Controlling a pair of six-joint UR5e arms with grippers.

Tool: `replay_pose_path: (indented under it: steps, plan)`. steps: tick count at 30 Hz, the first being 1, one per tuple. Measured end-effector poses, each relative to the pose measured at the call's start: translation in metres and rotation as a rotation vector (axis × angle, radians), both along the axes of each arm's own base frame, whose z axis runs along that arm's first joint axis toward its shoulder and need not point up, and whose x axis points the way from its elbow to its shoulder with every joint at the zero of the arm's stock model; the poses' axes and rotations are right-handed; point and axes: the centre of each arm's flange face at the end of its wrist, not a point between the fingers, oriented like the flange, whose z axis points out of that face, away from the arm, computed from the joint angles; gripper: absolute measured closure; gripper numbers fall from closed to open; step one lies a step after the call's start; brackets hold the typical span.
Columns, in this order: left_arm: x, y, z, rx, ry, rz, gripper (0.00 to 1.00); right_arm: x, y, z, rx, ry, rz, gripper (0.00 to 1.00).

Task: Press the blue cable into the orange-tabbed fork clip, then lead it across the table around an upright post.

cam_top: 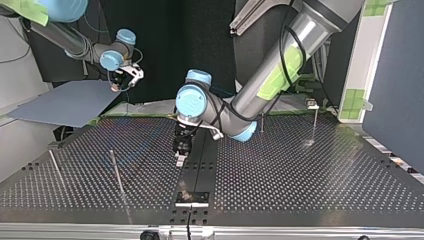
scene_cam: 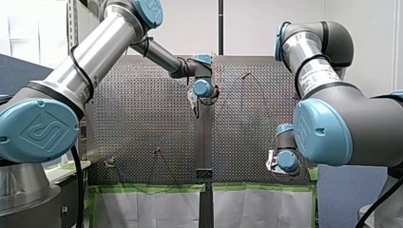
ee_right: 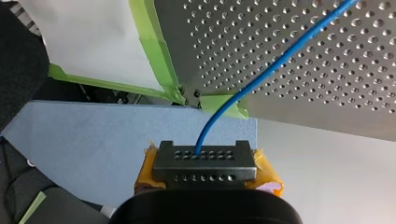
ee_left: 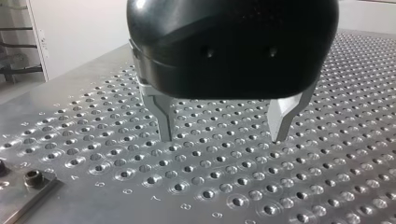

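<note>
— While item one, the blue cable (ee_right: 289, 54), is on the sheet: where is it?

— In my right gripper (ee_right: 205, 156), whose yellow pads are closed on it. The gripper hangs off the edge of the bench (ee_right: 327, 102), over a blue-grey board (ee_right: 93, 140). From the pads the cable runs away over the perforated bench and leaves the right wrist view. How far the grip sits from the cable's end cannot be told.

— Handling class?

— Judged light, thin and limp along its length. The jacket looks smooth and would likely slide through a loose pinch. Not fragile, though a sharp kink is best avoided. It should sag and trail rather than push, so lead it under slight tension.

— Where to take hold?

— For pressing into the clip, pinch just beside the clip, so that the short span is stiff enough to seat. For the lead around a post, the present grip would probably serve.

— Item two, my left gripper (ee_left: 222, 126)?

— Black body, metal fingers (ee_left: 163, 119) spread wide, nothing between them. The tips are close over the bench near its middle seam. Whether they touch it cannot be told.

— Orange-tabbed fork clip?

— Not made out in any view.

— Posts?

— Several thin upright posts (cam_top: 116, 172) stand on the bench, apart from both grippers.
</note>
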Motion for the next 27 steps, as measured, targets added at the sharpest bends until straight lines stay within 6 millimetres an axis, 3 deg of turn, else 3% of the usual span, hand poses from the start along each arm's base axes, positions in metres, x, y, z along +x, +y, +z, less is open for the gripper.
replay_pose_path:
  steps: [21,27]
  plan:
    - [-0.003,-0.003,-0.007,0.001,0.006,-0.050,0.00,0.006,-0.047,-0.072,-0.156,0.002,-0.051,1.00]
    - [-0.005,-0.003,-0.010,0.002,0.015,-0.059,0.00,0.006,-0.043,-0.102,-0.171,0.003,-0.050,1.00]
